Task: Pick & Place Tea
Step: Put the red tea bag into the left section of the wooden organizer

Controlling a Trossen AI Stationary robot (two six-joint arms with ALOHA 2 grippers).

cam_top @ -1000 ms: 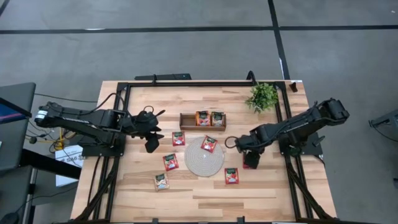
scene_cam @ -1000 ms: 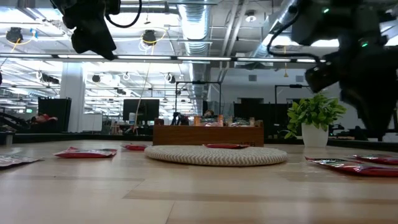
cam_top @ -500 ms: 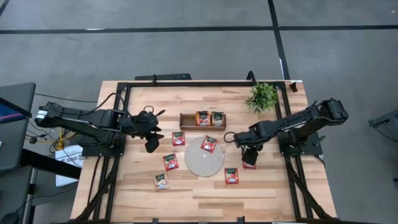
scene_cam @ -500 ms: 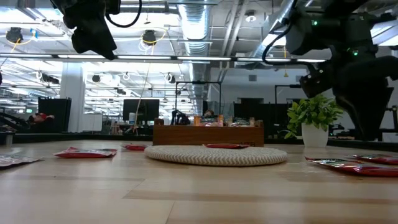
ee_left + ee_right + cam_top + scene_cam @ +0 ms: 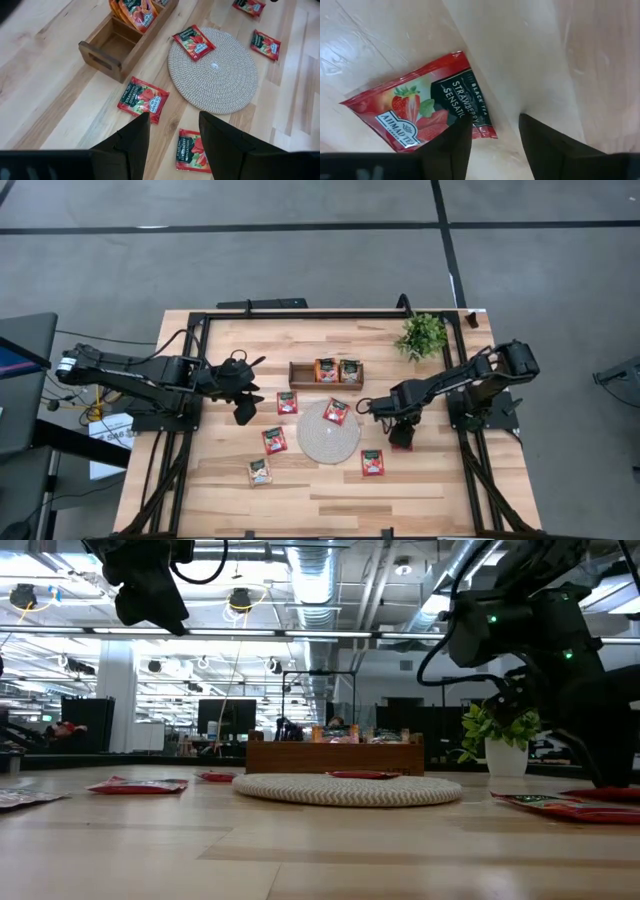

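Red tea sachets lie flat on the table: one [image 5: 287, 402] beside the tray, two [image 5: 274, 440] [image 5: 259, 471] left of the mat, one [image 5: 336, 411] on the mat, one [image 5: 372, 463] right of it. Another sachet [image 5: 420, 117] lies under my right gripper [image 5: 400, 430], which is open and low over the table, a finger on either side of the sachet's corner. Whether they touch it, I cannot tell. More sachets [image 5: 326, 370] stand in the tray's middle and right compartments. My left gripper [image 5: 240, 388] hangs open, high above the table's left part.
The brown wooden tray [image 5: 300, 383] sits behind the round woven mat [image 5: 315, 442], its left compartment [image 5: 112, 42] bare. A small potted plant [image 5: 421, 335] stands at the far right. A black frame [image 5: 300, 313] runs along the table's edges. Bare wood lies toward the near edge.
My right gripper has come down toward the sachet right of the mat while its arm has folded in toward the table's middle. The left arm and all sachets have stayed where they were.
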